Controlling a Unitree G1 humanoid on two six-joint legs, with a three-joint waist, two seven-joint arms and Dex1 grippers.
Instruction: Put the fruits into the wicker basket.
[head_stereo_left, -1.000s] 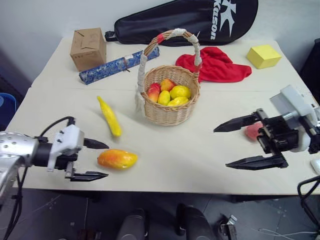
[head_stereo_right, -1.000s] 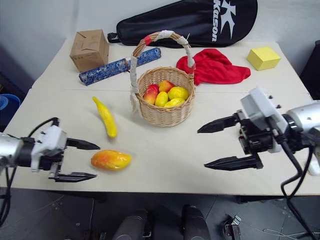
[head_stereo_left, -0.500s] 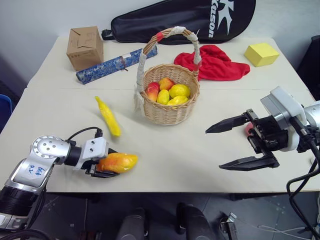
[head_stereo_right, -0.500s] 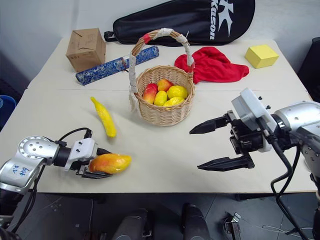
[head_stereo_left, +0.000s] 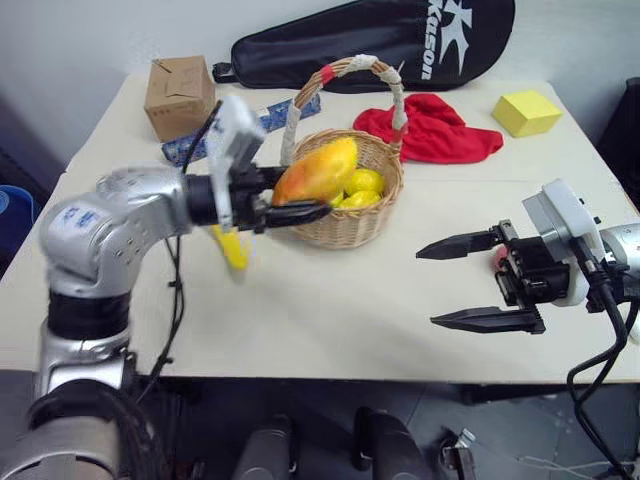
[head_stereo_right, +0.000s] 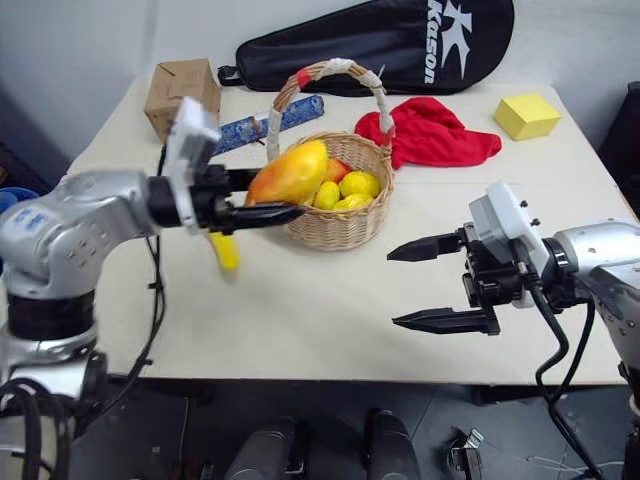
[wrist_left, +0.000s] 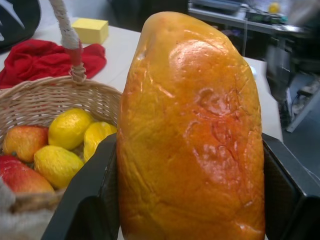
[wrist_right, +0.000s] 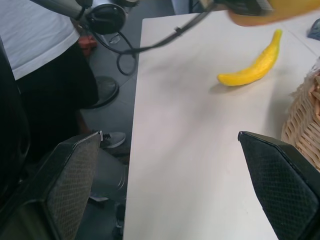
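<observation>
Orange mango has come up off the tabletop in my left claw, now at the wicker basket rim; right claw wide, empty.

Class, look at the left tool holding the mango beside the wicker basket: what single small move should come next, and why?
Probably carry the mango a little further over the wicker basket, then open. The left tool holds it raised at the rim's near side, not yet above the fruit inside, so releasing now might drop it onto the table.
</observation>
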